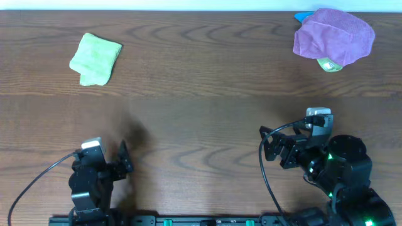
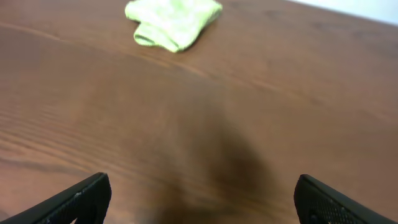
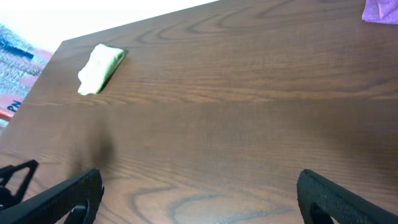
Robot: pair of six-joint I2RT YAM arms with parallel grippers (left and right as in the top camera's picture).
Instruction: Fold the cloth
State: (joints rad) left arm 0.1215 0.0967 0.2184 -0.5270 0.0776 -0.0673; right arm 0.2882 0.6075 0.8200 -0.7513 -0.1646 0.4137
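The cloth [image 1: 95, 58] is a small lime-green terry piece lying bunched and doubled over on the wooden table at the far left. It shows at the top of the left wrist view as the cloth [image 2: 174, 22] and small at the upper left of the right wrist view as the cloth [image 3: 101, 67]. My left gripper [image 1: 125, 158] stands open near the front edge, well short of the cloth, with only bare wood between its fingers [image 2: 81, 199]. My right gripper [image 1: 267, 145] is open too, at the front right, holding nothing [image 3: 199, 183].
A larger purple cloth [image 1: 333, 37] lies heaped at the far right corner, with a green object [image 1: 330, 64] and a blue one [image 1: 303, 16] peeking from under it. The table's far edge [image 1: 201, 11] runs along the top. Bare brown wood [image 1: 201, 94] lies between the arms and the cloths.
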